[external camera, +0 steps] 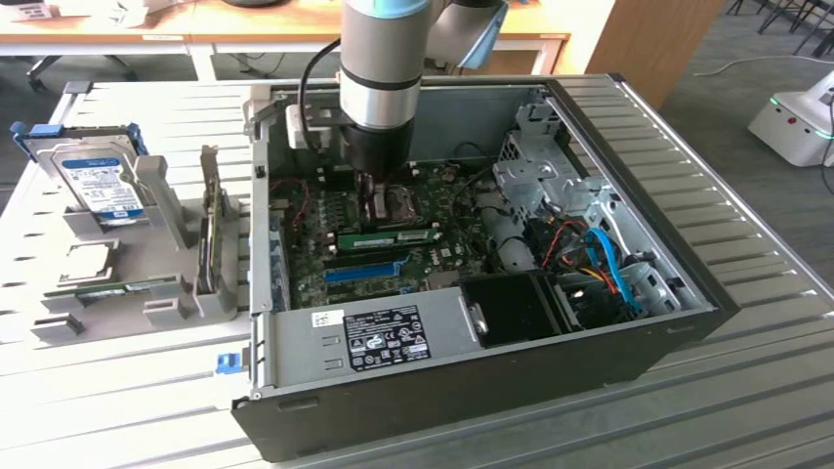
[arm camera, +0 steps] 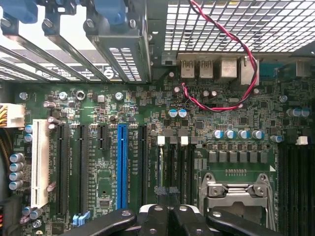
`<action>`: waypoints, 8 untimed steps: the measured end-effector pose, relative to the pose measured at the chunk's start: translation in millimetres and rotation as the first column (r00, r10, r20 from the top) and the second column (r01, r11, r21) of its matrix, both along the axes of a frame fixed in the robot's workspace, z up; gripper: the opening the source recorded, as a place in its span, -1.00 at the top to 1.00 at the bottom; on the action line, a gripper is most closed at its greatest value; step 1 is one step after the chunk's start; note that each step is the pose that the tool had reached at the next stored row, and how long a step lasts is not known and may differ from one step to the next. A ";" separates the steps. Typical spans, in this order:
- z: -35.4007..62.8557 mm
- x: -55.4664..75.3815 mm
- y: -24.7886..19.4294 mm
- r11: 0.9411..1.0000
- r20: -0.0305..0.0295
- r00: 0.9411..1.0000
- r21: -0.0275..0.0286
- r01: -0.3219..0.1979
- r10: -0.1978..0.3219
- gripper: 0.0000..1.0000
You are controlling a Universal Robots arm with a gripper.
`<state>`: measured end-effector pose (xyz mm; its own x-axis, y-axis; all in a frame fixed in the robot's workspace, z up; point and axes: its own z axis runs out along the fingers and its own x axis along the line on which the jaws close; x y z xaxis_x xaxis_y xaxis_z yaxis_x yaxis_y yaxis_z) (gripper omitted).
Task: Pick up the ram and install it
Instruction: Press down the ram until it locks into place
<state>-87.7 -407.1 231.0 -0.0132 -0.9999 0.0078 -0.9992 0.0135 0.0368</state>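
Hovered with fingers [arm camera: 170,216] together, clamped on nothing, above the motherboard [external camera: 391,244]; ram [external camera: 387,237] just beside them, long axis parallel to blue slot [external camera: 361,271].

This looks like a robotics lab or a workshop. An open computer case [external camera: 521,283] lies on a slatted metal table [external camera: 729,391], wooden desks [external camera: 261,29] stand behind, and a white mobile robot [external camera: 798,122] waits on the carpet floor.

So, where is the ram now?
In the exterior view the ram lies on the motherboard inside the case, just below the gripper, above the blue slot.
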 end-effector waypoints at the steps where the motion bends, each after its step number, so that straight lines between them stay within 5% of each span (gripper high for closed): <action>1: -0.2 0.0 0.0 1.000 0.000 1.000 0.000 0.000 0.000 0.80; 8: -1.3 0.0 0.1 1.000 0.000 1.000 0.000 0.000 0.000 0.80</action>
